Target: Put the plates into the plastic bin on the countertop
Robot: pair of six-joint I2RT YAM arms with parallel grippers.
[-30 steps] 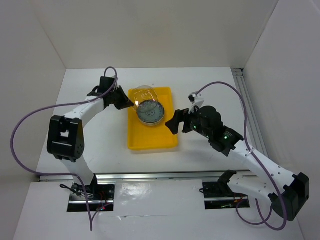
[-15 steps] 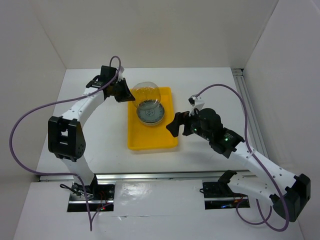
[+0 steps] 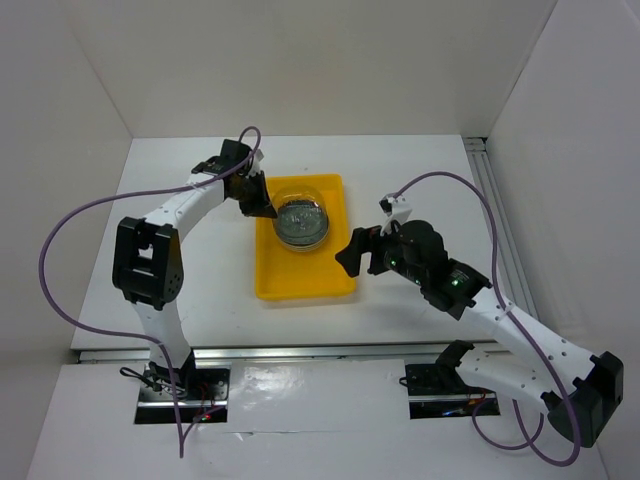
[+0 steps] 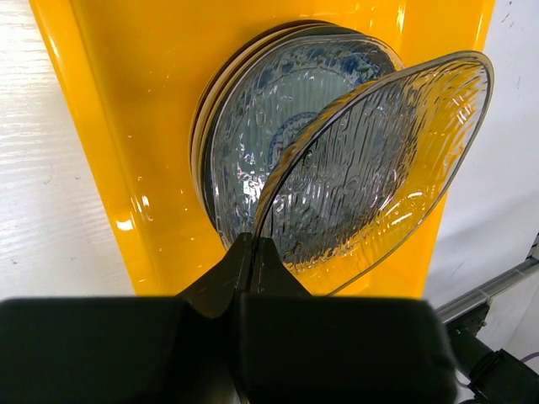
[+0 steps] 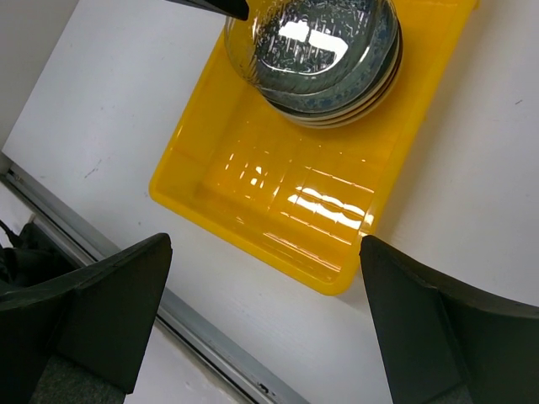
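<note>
The yellow plastic bin [image 3: 300,278] lies on the white countertop [image 3: 190,280]. A stack of plates [image 3: 300,222] sits in its far half, with cream rims and a blue-patterned plate near the top [image 4: 240,135]. My left gripper [image 3: 262,208] is shut on the rim of a clear glass plate [image 4: 379,160] and holds it tilted just over the stack; its jaws [image 4: 253,244] pinch the plate's edge. My right gripper [image 3: 350,252] is open and empty, above the bin's near right corner [image 5: 333,282]. The stack also shows in the right wrist view [image 5: 337,59].
The near half of the bin [image 5: 278,194] holds no plates. White walls stand at the back and on both sides. A metal rail [image 3: 300,352] runs along the near table edge, and another [image 3: 490,200] along the right side.
My left gripper has moved only slightly with the glass plate, still holding it tilted over the stack. The right arm has barely moved.
</note>
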